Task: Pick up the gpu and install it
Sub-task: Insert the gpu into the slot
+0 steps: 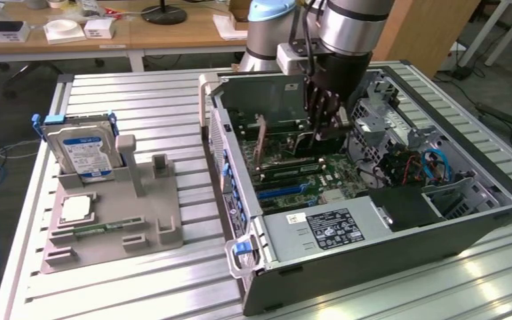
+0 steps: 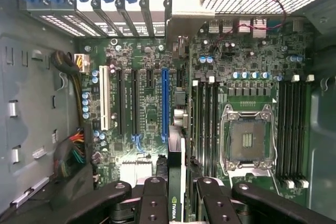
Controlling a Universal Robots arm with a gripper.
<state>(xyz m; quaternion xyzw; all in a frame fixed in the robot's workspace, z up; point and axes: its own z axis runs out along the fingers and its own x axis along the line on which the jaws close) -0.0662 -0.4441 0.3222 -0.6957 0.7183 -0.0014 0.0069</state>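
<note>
the gpu (image 2: 176,182) stands on edge between my hand's (image 2: 176,195) fingers (image 2: 155,198), clamped tight, low inside the open computer case (image 1: 469,220) over the motherboard (image 2: 152,103) beside its blue slot (image 2: 165,103). on the exterior view's left, the hard drive (image 1: 83,153) stands in a grey holder (image 1: 149,220) on the counter (image 1: 149,93).

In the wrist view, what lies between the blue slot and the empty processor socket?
The gpu, held edge-on in the gripper, and a bank of black memory slots lie between the blue slot and the socket.
</note>
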